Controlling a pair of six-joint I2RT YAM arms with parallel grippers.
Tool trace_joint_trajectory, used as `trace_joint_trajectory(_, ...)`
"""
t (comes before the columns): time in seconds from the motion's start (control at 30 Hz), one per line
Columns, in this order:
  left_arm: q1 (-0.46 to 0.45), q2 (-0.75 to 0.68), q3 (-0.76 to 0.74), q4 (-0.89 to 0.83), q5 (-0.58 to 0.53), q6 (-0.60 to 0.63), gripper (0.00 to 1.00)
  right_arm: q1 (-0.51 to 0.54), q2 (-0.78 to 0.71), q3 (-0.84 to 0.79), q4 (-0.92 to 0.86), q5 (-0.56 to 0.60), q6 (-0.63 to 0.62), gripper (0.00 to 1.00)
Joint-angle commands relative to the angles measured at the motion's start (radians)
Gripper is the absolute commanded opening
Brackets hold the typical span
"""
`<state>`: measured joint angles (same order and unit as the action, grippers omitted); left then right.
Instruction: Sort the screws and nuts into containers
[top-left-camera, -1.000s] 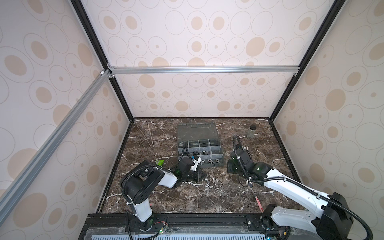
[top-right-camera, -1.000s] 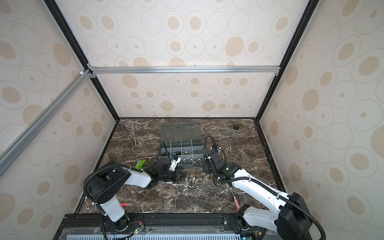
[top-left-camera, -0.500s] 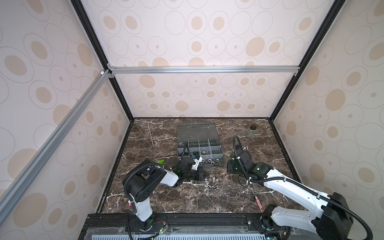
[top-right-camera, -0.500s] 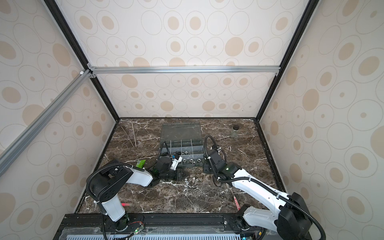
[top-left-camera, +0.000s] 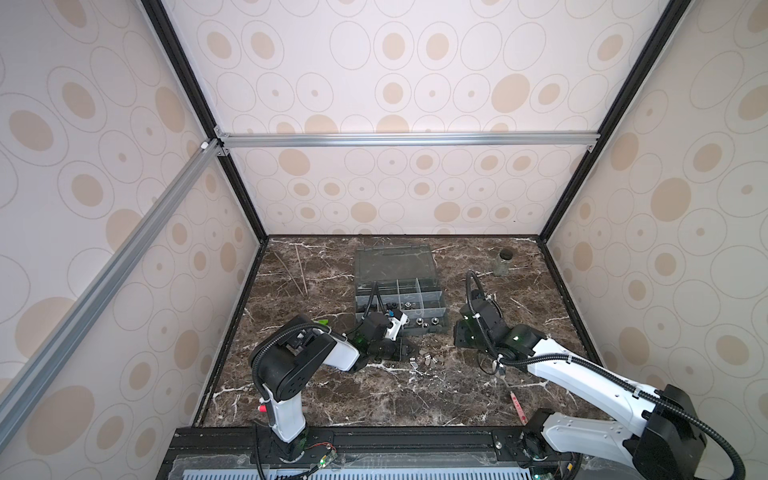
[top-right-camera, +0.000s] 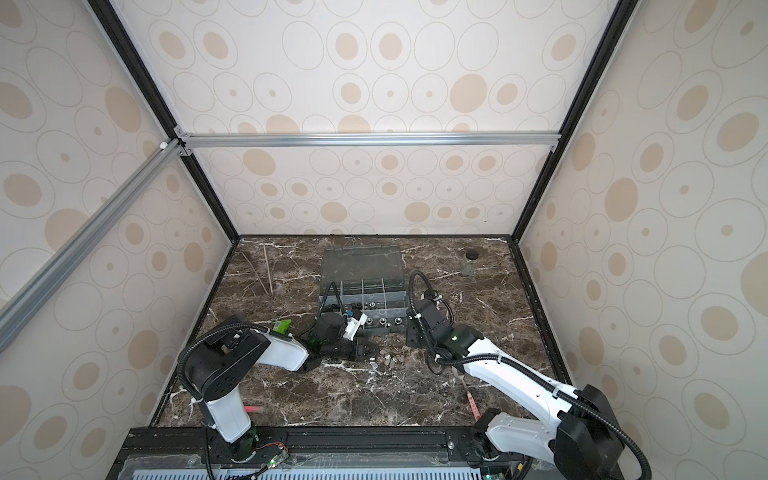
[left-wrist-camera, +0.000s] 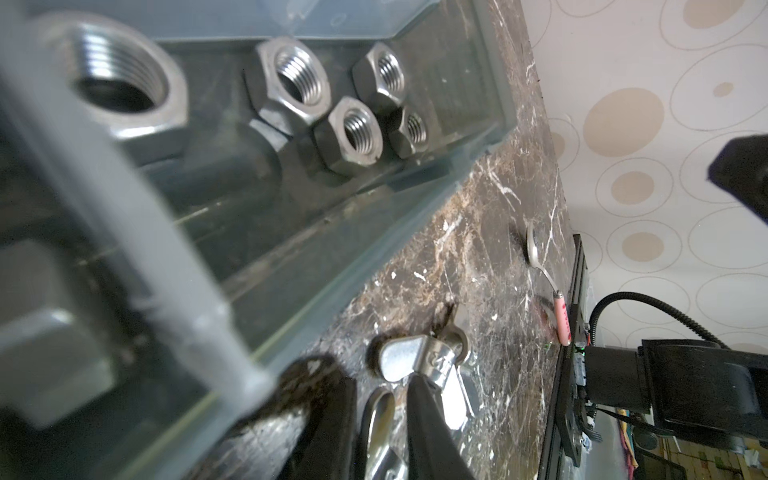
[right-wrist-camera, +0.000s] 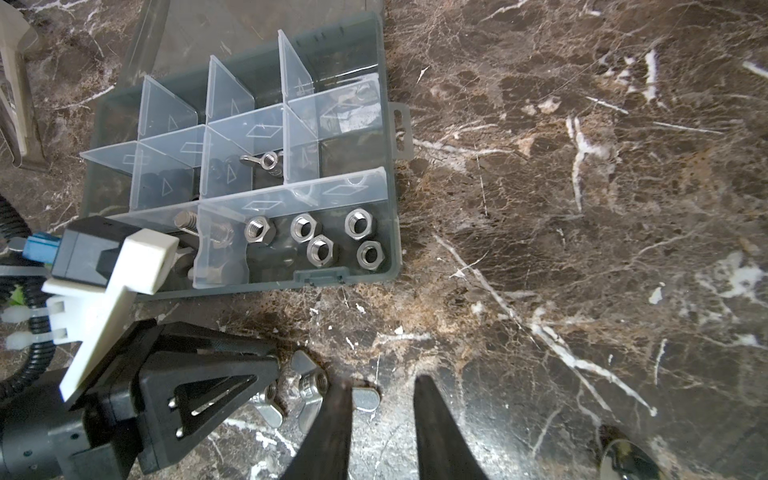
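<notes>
We're in low at the front of the organizer box (right-wrist-camera: 395, 232), and the left gripper (left-wrist-camera: 374, 395) is right in among the loose wing nuts (right-wrist-camera: 309, 384) on the worktop (right-wrist-camera: 582, 208). In the left wrist view its jaws are drawn in to a narrow slot, and the shiny wing of one wing nut (left-wrist-camera: 380, 419) just about fills it. We call that a pinch on the wing, though how firm it is we cannot tell. Another lies just beside the fingertip.

The right gripper (right-wrist-camera: 380, 386) hangs close by. Its jaws are part-way open with only bare marble between them, so nothing is held. A flat wing lies just beside one finger.

Inside the box, five hex nuts (right-wrist-camera: 320, 241) lie in the front corner compartment. The screws (right-wrist-camera: 187, 222) show through the divider next door. A stored wing nut (right-wrist-camera: 262, 160) sits alone in a middle compartment.

Now the handling. These pieces look light, rigid and smoothly plated, so we'd expect them to skate on the marble and swivel in the jaws if taken off-centre. The wings are thin and sloped, and a hold out at the tip could let the nut pivot or drop. Nearer the root of the wing, or across the threaded boss, looks safer to us. Nothing here is fragile, so a firm squeeze should do no harm. The real worry is a slip on the short lift over the box's front wall.
</notes>
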<state>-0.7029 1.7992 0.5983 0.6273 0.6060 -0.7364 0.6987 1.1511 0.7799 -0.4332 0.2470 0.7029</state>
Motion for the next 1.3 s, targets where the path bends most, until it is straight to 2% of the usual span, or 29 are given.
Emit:
trace_joint_trajectory(0.0,-0.009,0.010,0.021,0.003,0.029,0.020,0.20,-0.006,-0.007,-0.007,-0.004,0.008,0.007,0.29)
trace_joint_trajectory(0.43,-0.009,0.006,0.020,0.003,0.031,0.022,0.11,-0.005,-0.009,-0.011,-0.007,0.008,0.010,0.29)
trace_joint_trajectory(0.67,-0.009,-0.042,-0.003,-0.012,0.001,0.023,0.19,-0.004,-0.011,-0.009,0.009,-0.051,-0.011,0.30)
trace_joint_trajectory(0.8,-0.009,-0.115,-0.030,-0.024,-0.045,0.016,0.29,0.034,0.028,0.011,0.013,-0.098,-0.018,0.31)
trace_joint_trajectory(1.0,0.002,-0.269,-0.084,-0.085,-0.163,-0.002,0.32,0.132,0.135,0.072,-0.044,-0.080,0.004,0.31)
trace_joint_trajectory(1.27,0.077,-0.531,-0.183,-0.231,-0.294,-0.005,0.34,0.239,0.287,0.102,0.020,-0.083,0.068,0.31)
